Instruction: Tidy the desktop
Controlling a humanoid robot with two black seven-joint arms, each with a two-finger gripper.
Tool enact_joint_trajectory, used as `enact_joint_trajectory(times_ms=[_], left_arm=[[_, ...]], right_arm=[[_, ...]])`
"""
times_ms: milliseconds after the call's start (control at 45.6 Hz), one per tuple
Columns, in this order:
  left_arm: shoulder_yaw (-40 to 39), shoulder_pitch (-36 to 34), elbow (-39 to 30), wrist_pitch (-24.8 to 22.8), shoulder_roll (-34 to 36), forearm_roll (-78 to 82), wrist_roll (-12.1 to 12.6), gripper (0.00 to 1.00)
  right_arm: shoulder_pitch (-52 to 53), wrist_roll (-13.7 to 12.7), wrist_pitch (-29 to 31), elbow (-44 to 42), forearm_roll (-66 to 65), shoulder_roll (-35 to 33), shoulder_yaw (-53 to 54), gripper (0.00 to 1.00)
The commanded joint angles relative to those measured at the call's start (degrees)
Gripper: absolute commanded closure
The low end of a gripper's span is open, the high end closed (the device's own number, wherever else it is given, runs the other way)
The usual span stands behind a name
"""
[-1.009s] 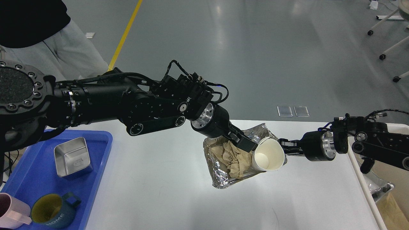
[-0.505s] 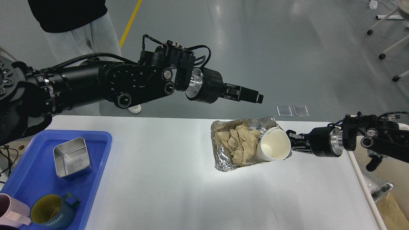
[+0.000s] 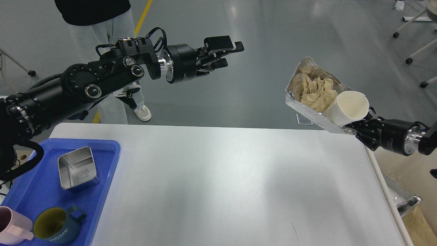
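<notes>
The white desktop [image 3: 222,184] fills the lower middle of the head view. My right gripper [image 3: 353,127] is shut on the edge of a crumpled foil tray [image 3: 307,109] and holds it tilted in the air above the desktop's far right corner. The foil tray carries crumpled brown paper [image 3: 315,90] and a white paper cup [image 3: 350,107]. The foil hides only the tips of the fingers. My left gripper [image 3: 230,54] is open and empty, raised high beyond the desktop's far edge.
A blue tray [image 3: 114,150] at the left holds a steel box [image 3: 76,167], a dark blue mug [image 3: 56,225] and a pink cup [image 3: 10,227]. A bin with foil [image 3: 404,201] sits beside the right edge. A person [image 3: 102,20] stands behind.
My right gripper has lifted the foil tray with paper and cup further up and to the right. My left gripper rose up and back to the left, and stayed open.
</notes>
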Motion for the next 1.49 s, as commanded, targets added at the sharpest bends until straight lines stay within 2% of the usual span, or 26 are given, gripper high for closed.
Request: enact_joint_trajectory(times_ms=[0, 176, 570, 987, 1251, 1273, 1317, 1338, 1382, 1470], left_arm=[[-2.62, 2.68, 1.63, 0.1, 0.38, -0.2, -0.1, 0.18], [-7.19, 6.37, 2.6, 0.1, 1.44, -0.2, -0.1, 0.18], [-11.58, 10.07, 3.91, 0.19, 3.28, -1.69, -0.1, 0.18], [-11.67, 11.12, 5.15, 3.88, 4.25, -5.91, -0.1, 0.18], [-12.46, 11.3, 5.5, 4.4, 4.25, -6.79, -0.01, 0.18], [-12.46, 11.3, 5.5, 4.67, 4.25, -6.79, -0.01, 0.18], [-12.46, 11.3, 5.5, 4.93, 4.34, -6.79, -0.01, 0.18], [-12.46, 11.3, 5.5, 5.11, 4.25, -6.79, -0.01, 0.18], [-12.46, 11.3, 5.5, 5.29, 4.34, -6.79, -0.01, 0.18], [-12.46, 11.39, 5.5, 5.46, 4.95, -6.88, -0.01, 0.18]], right_arm=[[-4.96, -0.33, -1.41, -3.2, 3.11, -1.16, 1.59, 1.0], [-12.6, -0.86, -2.12, -11.9, 11.45, -1.24, 3.88, 1.0], [-24.91, -1.03, -3.88, -23.15, 20.16, -0.1, 4.14, 1.0], [-31.15, -2.35, -3.88, -38.44, 26.66, 7.81, 4.14, 1.0], [-31.77, -7.45, -3.96, -43.89, 26.93, 11.23, 4.75, 1.0], [-31.77, -7.54, -3.88, -44.51, 26.93, 11.58, 5.19, 0.95], [-31.77, -7.45, -4.23, -46.44, 26.75, 12.29, 6.07, 0.6], [-31.77, -7.36, -4.32, -47.49, 26.75, 12.73, 6.6, 0.49], [-31.77, -7.36, -4.49, -50.12, 26.67, 14.13, 7.74, 0.31], [-31.77, -7.27, -4.49, -54.0, 26.67, 16.24, 9.06, 0.05]])
